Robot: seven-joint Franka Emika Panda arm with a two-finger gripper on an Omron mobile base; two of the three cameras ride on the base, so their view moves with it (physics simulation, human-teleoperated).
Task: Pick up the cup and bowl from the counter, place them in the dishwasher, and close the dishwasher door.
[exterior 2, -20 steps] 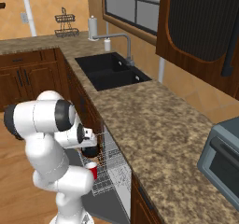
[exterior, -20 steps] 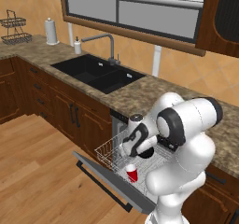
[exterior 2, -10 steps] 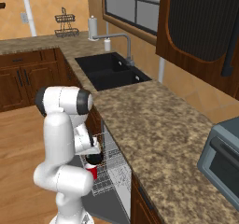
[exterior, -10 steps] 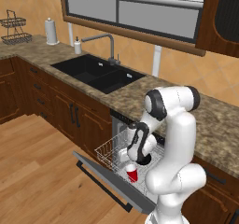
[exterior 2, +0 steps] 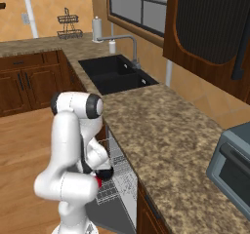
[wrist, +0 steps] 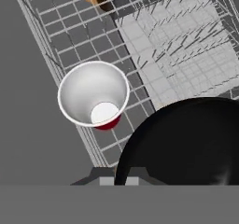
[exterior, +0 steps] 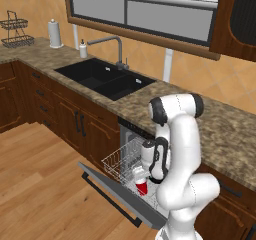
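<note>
Swinging upright over the last second, my arm holds the tool [wrist: 120, 181] pinching the bowl [wrist: 186, 141] at lower right above the rack, beside the already-racked cup [wrist: 93, 94].

white wire rack [wrist: 186, 64] — red cup [wrist: 93, 93] upright in it

The white arm rises from its base, folds at a dark elbow joint, and reaches downward; its tool [wrist: 120, 180] points down with both fingertips pinched together on the bowl's [wrist: 186, 143] rim.
</note>
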